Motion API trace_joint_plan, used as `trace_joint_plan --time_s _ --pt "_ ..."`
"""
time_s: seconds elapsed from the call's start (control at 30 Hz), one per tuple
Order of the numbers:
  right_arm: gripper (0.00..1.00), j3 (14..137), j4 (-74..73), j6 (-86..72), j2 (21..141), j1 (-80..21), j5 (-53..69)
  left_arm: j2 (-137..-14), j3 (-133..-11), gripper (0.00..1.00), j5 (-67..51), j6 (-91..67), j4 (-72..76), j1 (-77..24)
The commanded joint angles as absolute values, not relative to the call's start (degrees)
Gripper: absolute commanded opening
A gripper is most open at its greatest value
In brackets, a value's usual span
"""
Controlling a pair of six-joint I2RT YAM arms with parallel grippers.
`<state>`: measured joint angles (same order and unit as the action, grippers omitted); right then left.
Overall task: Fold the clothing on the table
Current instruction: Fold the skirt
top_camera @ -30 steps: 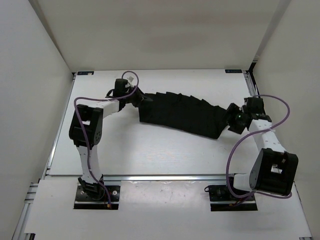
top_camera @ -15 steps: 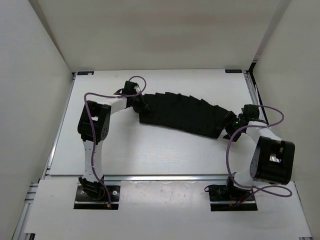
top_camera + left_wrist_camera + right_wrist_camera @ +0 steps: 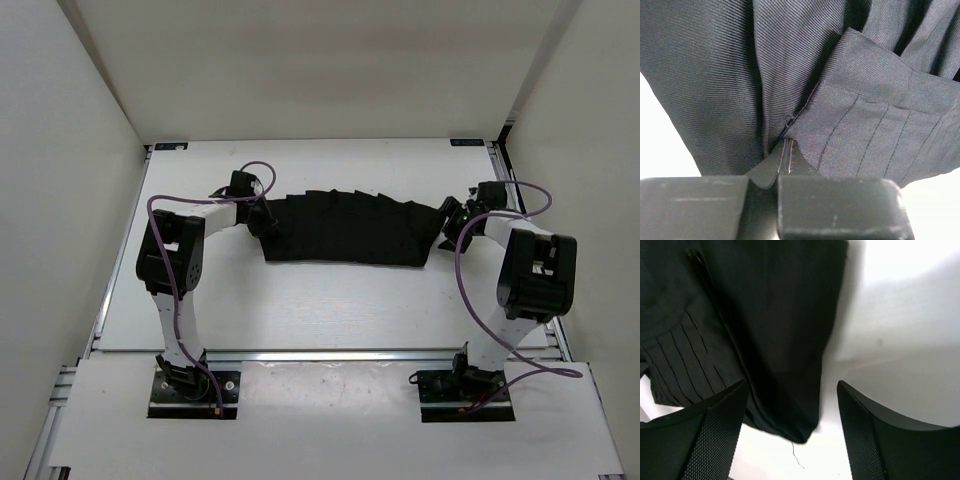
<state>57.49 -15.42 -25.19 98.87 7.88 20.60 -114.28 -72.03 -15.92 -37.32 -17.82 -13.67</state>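
The left gripper [image 3: 783, 159] is pressed together on the edge of the black pleated fabric garment [image 3: 350, 230], with a small fold of cloth pinched right at its tips. From there the garment runs away to that gripper's right as one long band across the large white flat tabletop [image 3: 300, 300], its fan of pleats opening toward the far side. The right gripper [image 3: 792, 390] sits at the opposite end with its jaws spread wide and nothing caught in them. A corner of the cloth lies in the gap between them, closer to one jaw, while the other jaw hangs over bare tabletop.

So the garment's long axis runs straight from one gripper to the other, and each arm is nearest its own end. As I read it, the coming move turns on that free corner. The right jaws need to come together on it before either end can be lifted and carried over for the fold.
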Motion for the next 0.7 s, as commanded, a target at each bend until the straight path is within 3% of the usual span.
trace_joint_plan --time_s 0.0,0.33,0.5,0.53,0.57,0.63,0.67 --pt "0.75 63.3 -14.1 -22.1 103.1 8.4 24.9 -113.6 -72.1 0.0 -13.4 -35.1 -20.7 -14.1" --pt "0.75 65.5 -7.6 -22.5 110.6 6.3 42.5 -115.0 -74.8 0.0 -11.7 -34.2 -22.2 -15.2" --pt "0.63 65.7 -8.2 -21.6 112.7 3.6 45.3 -114.6 -74.2 0.0 -11.9 -34.5 -22.2 -14.9" --pt "0.51 65.5 -8.7 -21.6 112.7 3.5 45.2 -114.5 -73.8 0.0 -11.7 -34.1 -22.1 -15.1" --pt "0.28 65.4 -9.1 -21.7 112.6 3.1 45.1 -114.5 -73.7 0.0 -11.7 -34.7 -22.0 -15.0" --pt "0.0 64.6 -10.3 -21.7 111.4 3.5 42.8 -114.0 -73.5 0.0 -12.0 -34.5 -21.6 -15.2" --pt "0.0 63.6 -10.0 -22.0 110.5 3.6 41.8 -114.1 -73.3 0.0 -12.2 -34.5 -21.8 -15.0"
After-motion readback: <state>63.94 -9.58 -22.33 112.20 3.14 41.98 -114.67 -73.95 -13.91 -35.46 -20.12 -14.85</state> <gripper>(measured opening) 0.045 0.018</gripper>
